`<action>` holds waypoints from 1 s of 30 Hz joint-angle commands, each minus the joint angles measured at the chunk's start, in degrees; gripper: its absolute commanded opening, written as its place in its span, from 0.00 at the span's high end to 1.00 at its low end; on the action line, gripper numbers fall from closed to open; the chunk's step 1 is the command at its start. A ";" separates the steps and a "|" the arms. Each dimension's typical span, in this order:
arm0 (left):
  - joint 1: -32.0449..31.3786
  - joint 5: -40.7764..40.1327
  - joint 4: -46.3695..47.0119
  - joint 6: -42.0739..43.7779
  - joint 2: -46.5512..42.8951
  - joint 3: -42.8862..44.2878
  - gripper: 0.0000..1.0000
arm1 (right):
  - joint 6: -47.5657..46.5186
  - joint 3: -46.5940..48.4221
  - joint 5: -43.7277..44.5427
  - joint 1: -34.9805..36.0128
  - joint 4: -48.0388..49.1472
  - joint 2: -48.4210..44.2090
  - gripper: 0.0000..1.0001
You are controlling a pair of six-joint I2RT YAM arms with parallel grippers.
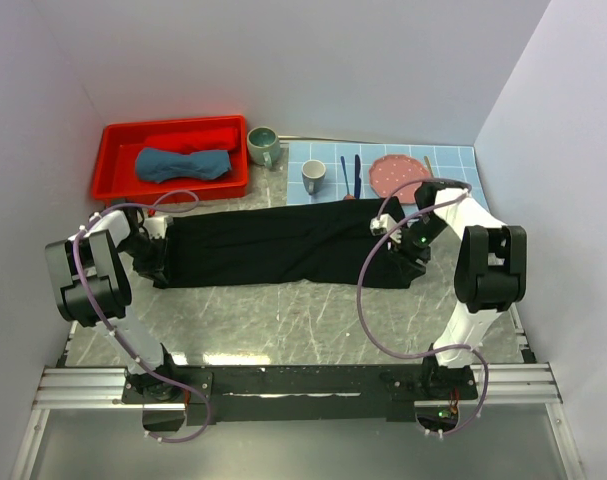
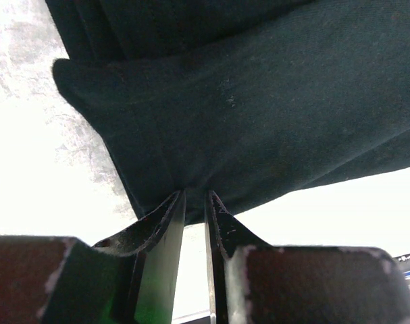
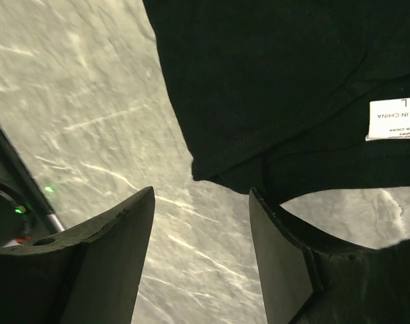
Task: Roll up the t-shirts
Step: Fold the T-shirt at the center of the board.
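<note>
A glossy grey marbled table [image 1: 283,320], boxed in by plain white walls [image 1: 333,50], carries the black t-shirt [image 1: 283,245] folded into a long band across its middle. The slate-blue rolled t-shirt [image 1: 183,164] lies in a red tray [image 1: 118,135] at the far left, and a blue-checked placemat [image 1: 453,158] with a pink plate [image 1: 398,175] lies at the far right. The left gripper [image 2: 194,194] is at the band's left edge with its fingers slightly apart, while the right gripper [image 3: 201,191] stands with jaws apart just short of the shirt's corner, near its white label [image 3: 394,118].
</note>
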 commanded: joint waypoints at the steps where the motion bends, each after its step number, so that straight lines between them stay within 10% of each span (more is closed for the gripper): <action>1: 0.19 -4.79 0.88 -0.33 2.41 -0.74 0.74 | -2.04 -2.38 3.32 1.62 3.96 -2.89 0.35; 25: -0.51 -5.14 0.88 0.11 5.05 -0.12 0.74 | -3.10 -8.01 5.08 5.13 8.27 -0.52 0.41; 30: -0.51 -5.32 1.05 0.72 4.61 -0.47 0.74 | -1.51 -8.98 6.49 6.01 11.09 0.97 0.57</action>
